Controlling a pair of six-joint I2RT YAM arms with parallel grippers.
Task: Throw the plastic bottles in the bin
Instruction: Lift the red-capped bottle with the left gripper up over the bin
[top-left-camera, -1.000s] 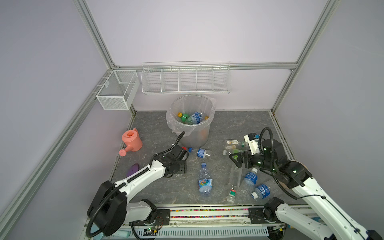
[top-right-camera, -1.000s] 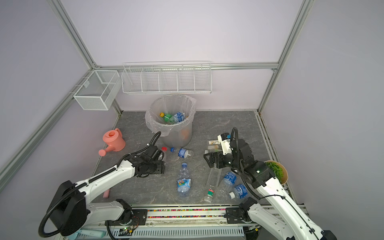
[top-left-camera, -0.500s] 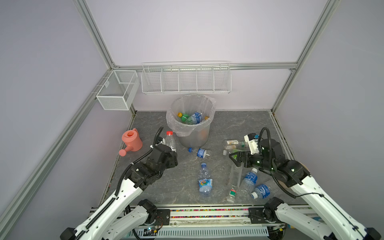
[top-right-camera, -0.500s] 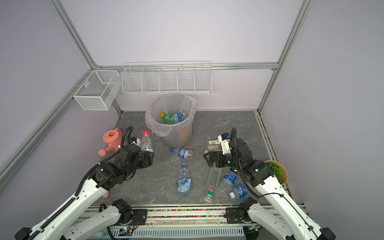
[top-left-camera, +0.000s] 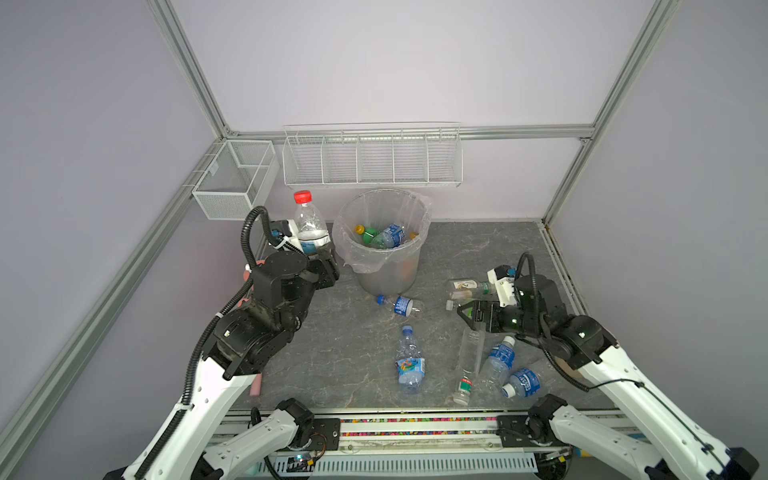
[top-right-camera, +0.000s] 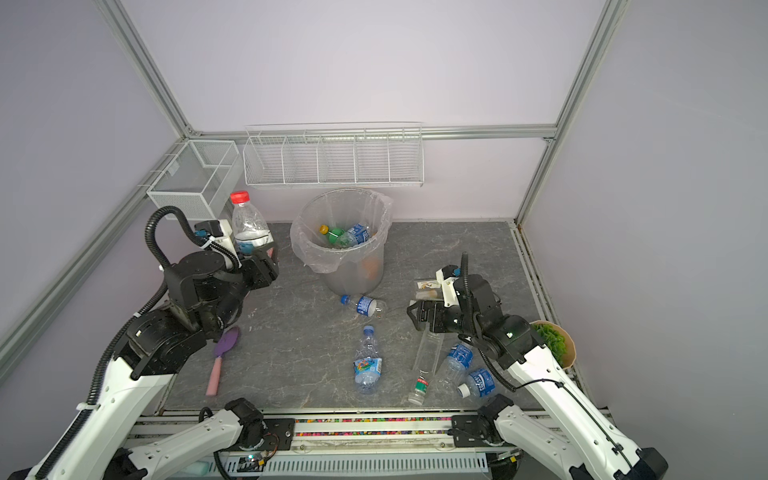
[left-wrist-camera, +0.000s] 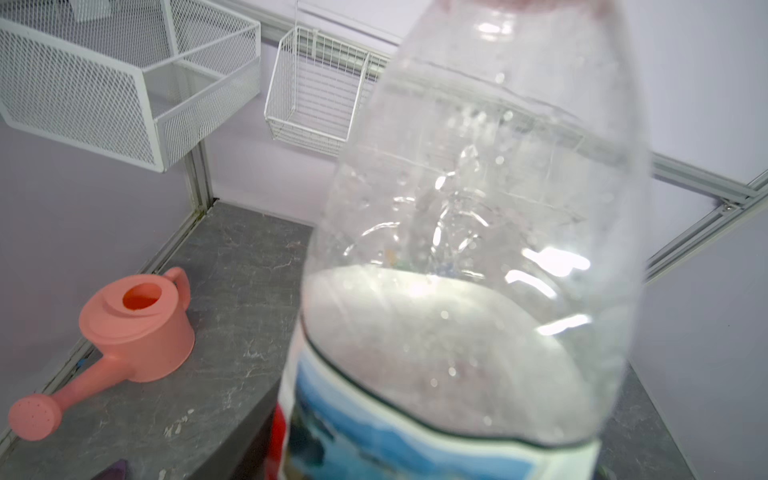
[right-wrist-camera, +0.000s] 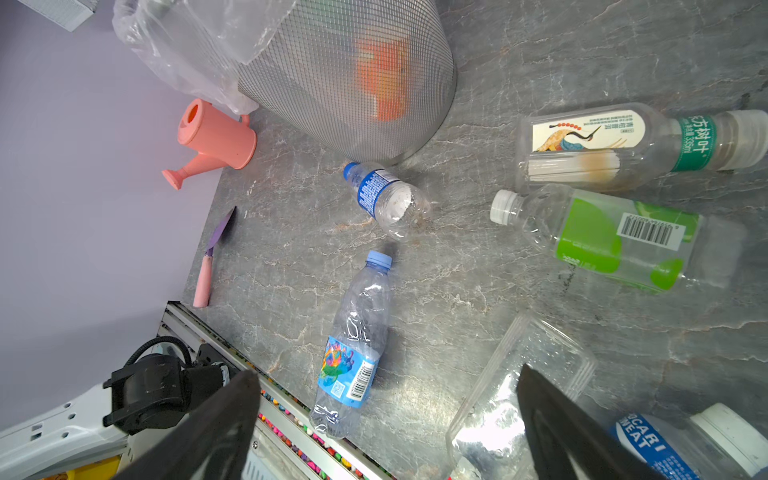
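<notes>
Pinching red-capped bottle (top-left-camera: 309, 224) upright beside bin (top-left-camera: 386, 276) with left jaws, partly hidden behind it; cropped at cap in left wrist view. Holding right jaws spread over counter (top-left-camera: 353, 345).

In a top view we see the left gripper (top-left-camera: 320, 255) clamped on a clear red-capped bottle (top-left-camera: 309, 222), which it holds upright at nine o'clock of the bin (top-left-camera: 384, 270), just beside the rim. Inside the bin lie green and blue-labelled bottles (top-left-camera: 384, 237). At six o'clock of the bin a small blue-labelled bottle (top-left-camera: 400, 305) lies on the desk (top-left-camera: 345, 332), and farther along the same line we find a bottle with a colourful label (top-left-camera: 409, 363). At four o'clock the right gripper (top-left-camera: 467, 318) stands with jaws apart at the end of a tall clear bottle (top-left-camera: 469, 357). Two blue-labelled bottles (top-left-camera: 500, 353) lie just beside that one.
</notes>
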